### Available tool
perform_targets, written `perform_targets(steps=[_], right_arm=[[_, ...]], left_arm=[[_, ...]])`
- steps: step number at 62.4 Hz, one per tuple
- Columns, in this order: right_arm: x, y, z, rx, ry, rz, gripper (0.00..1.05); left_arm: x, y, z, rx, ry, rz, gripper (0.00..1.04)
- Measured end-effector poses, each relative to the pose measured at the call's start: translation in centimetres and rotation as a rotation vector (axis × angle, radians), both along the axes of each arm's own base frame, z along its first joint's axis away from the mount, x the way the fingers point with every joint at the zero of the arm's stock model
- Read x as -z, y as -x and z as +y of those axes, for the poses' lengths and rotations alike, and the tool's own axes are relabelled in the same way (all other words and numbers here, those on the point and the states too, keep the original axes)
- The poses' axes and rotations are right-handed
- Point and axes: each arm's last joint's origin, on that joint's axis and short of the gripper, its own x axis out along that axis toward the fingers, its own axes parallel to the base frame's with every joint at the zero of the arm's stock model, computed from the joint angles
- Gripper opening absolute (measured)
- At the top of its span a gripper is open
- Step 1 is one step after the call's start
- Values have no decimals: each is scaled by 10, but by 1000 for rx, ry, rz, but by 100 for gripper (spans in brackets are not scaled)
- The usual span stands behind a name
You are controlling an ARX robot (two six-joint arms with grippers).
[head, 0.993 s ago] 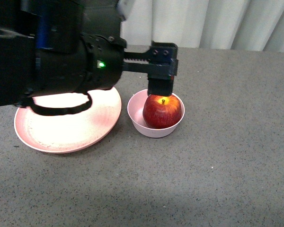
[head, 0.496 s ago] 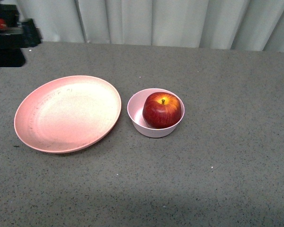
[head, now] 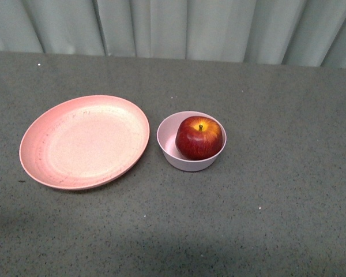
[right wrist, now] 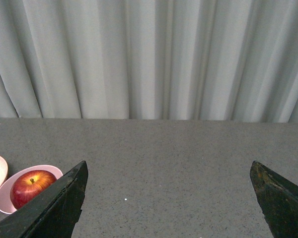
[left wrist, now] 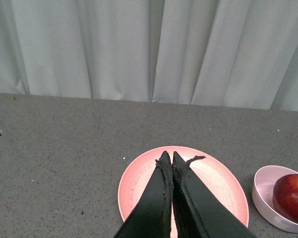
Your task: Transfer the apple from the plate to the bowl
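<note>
We see the glossy dark-red apple [head: 199,138], yellow around its short stem, sitting inside the small pale pink bowl [head: 168,142], just beside the wide speckled salmon-pink plate [head: 84,142] on the grey flecked table [head: 277,190]. Our left gripper [left wrist: 169,157] has its fingers pressed together with nothing between them, while our right gripper [right wrist: 169,171] is spread wide.

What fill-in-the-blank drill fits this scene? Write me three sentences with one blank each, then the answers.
1. The apple sits inside the ____.
2. The plate holds ____.
3. The left gripper has its fingers shut, while the right gripper has its fingers ____.

Missing words: bowl; nothing; open
</note>
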Motion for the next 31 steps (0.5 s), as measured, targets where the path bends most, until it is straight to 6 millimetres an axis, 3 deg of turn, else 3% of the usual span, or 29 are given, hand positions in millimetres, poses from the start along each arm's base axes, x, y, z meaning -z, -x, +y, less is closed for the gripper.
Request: perform_targets(steps=[31], right_arm=[[0,0,0,0,0,0,95]], left_arm=[[-8,27,19,-1,2,-26,4]])
